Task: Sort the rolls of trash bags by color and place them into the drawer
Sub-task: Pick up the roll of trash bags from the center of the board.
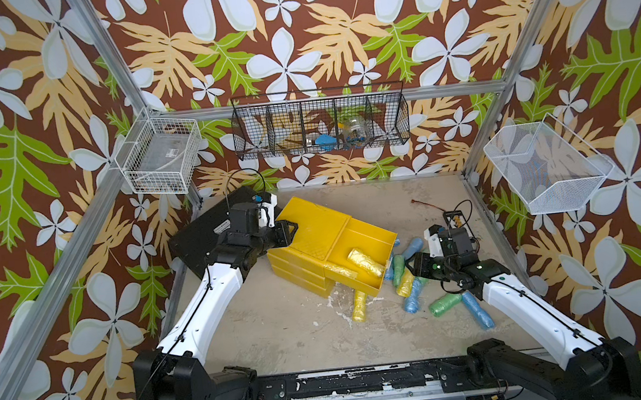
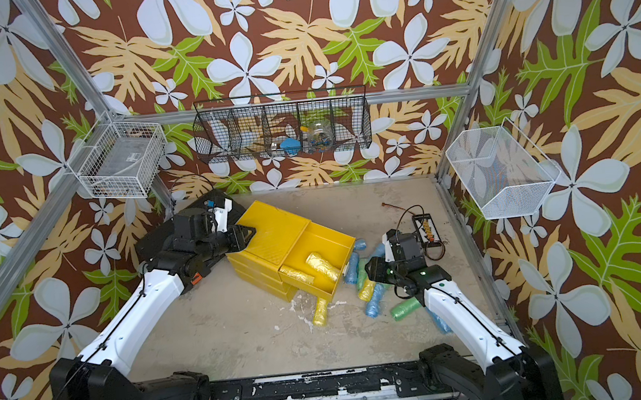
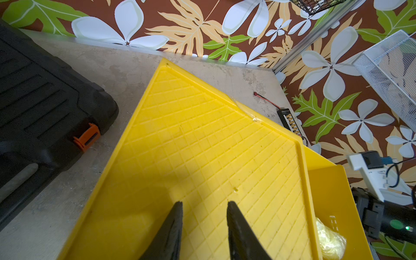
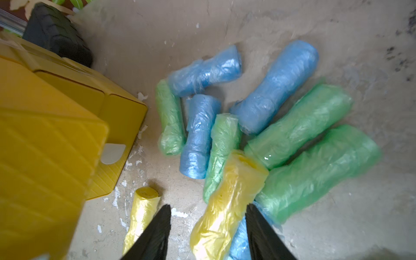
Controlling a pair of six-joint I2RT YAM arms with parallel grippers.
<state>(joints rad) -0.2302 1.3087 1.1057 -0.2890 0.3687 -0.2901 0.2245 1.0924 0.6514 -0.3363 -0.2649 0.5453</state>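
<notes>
The yellow drawer chest [image 1: 305, 227] lies at an angle on the table, its top drawer [image 1: 371, 236] pulled out with two yellow rolls [image 1: 366, 263] inside. My left gripper [image 1: 291, 228] rests over the chest's ribbed top [image 3: 202, 135], fingers slightly apart and empty. Beside the drawer lies a pile of green [image 4: 299, 126], blue [image 4: 274, 85] and yellow rolls of trash bags. My right gripper [image 4: 207, 209] is open low over the pile, and a yellow roll [image 4: 229, 202] lies below its fingers. Another yellow roll [image 1: 359, 305] lies alone by the drawer's near corner.
A flat black tool case [image 1: 208, 229] sits behind my left arm against the chest. A small black board with wires [image 1: 457, 221] lies behind my right wrist. A green roll [image 1: 445, 303] and a blue roll [image 1: 478, 310] lie by my right forearm. Wire baskets hang on the walls.
</notes>
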